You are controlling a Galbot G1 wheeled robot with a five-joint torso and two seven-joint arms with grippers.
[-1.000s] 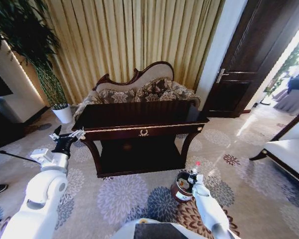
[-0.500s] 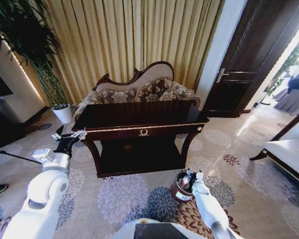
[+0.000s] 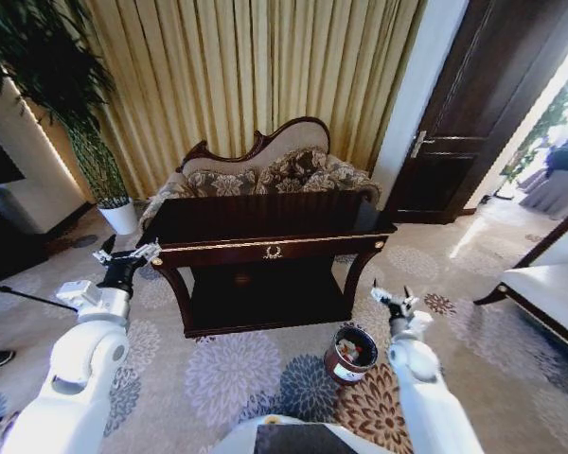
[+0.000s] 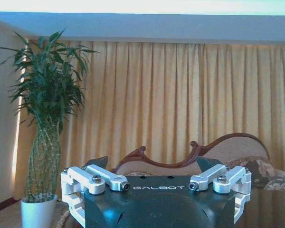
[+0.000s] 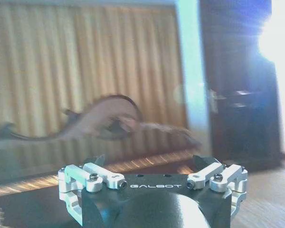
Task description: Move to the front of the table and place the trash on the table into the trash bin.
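My right gripper [image 3: 391,300] hangs spread and empty at lower right above the small round dark-brown trash bin [image 3: 349,354] holding litter, left gripper [image 3: 128,258] spread at the glossy dark wooden table [image 3: 265,222], so I judge clearing finished.

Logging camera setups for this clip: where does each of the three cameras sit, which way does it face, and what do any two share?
Head view: high, looking down at the dark glossy wooden table and small round dark-brown trash bin; both arms show.
Left wrist view: behind the open left gripper, facing the gold curtains.
Right wrist view: behind the open right gripper, facing the table.
Both wrist views share the carved sofa.
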